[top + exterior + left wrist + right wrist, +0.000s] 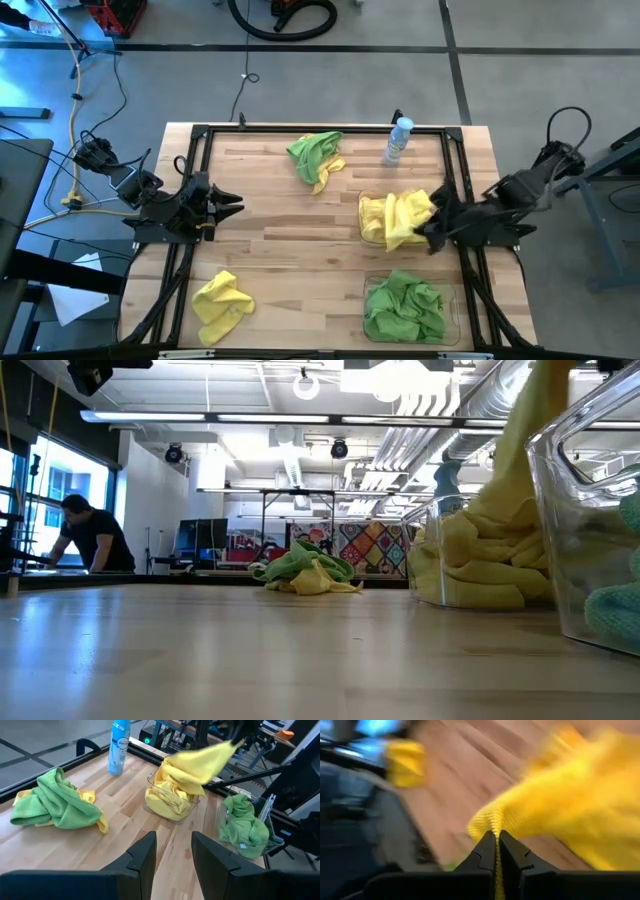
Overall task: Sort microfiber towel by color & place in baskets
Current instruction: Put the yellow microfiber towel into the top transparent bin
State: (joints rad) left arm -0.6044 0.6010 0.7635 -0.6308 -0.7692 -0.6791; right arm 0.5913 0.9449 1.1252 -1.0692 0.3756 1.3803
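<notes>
Two dark fingers of the right gripper (496,845) are pinched tight on a fold of bright yellow ribbed microfiber towel (408,212), and that cloth hangs stretched from the jaws over the shallow clear plastic basket (366,232) at the table's right side. More rumpled yellow cloth is already bunched inside that bin, pressing against its see-through wall in the low view.

Just beside it, nearer the table's front edge, the second clear rounded-corner basket (452,318) is packed with soft green towels (404,309), crumpled into deep folds.

Over on the left, the left gripper (232,207) hangs well above the pale wooden butcher-block table (290,250), fingers parted and nothing between them. It faces across the boards toward the baskets.

Front left, one loose yellow towel (222,304) lies in a heap on the planks, well apart from both bins.

Farther back, a green towel tangled with a yellow one (318,157) sits in a mound near the far edge. Beside it stands a small blue bottle (398,140), upright against the black metal frame (300,130).

Beyond the table, a person in a dark top (92,538) leans over a desk.
</notes>
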